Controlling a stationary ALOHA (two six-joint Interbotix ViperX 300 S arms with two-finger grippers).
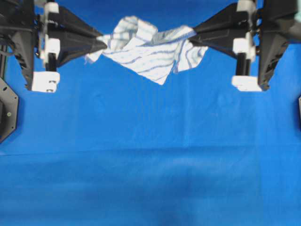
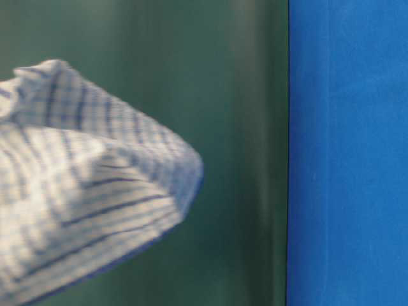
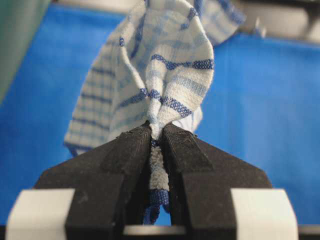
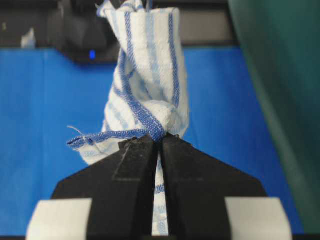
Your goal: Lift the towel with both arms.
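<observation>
The towel (image 1: 148, 52), white with blue and grey checks, hangs bunched between the two arms near the top of the overhead view, off the blue cloth. My left gripper (image 1: 104, 43) is shut on its left end; in the left wrist view the towel (image 3: 165, 75) is pinched between the black jaws of that gripper (image 3: 158, 131). My right gripper (image 1: 193, 33) is shut on the right end, and the right wrist view shows the towel (image 4: 150, 85) squeezed in the jaws of that gripper (image 4: 158, 139). A sagging fold of the towel (image 2: 83, 185) fills the left of the table-level view.
The blue table cloth (image 1: 150, 155) covers the whole table below the towel. A dark green wall (image 2: 242, 127) stands behind. A black arm mount (image 1: 7, 110) sits at the left edge.
</observation>
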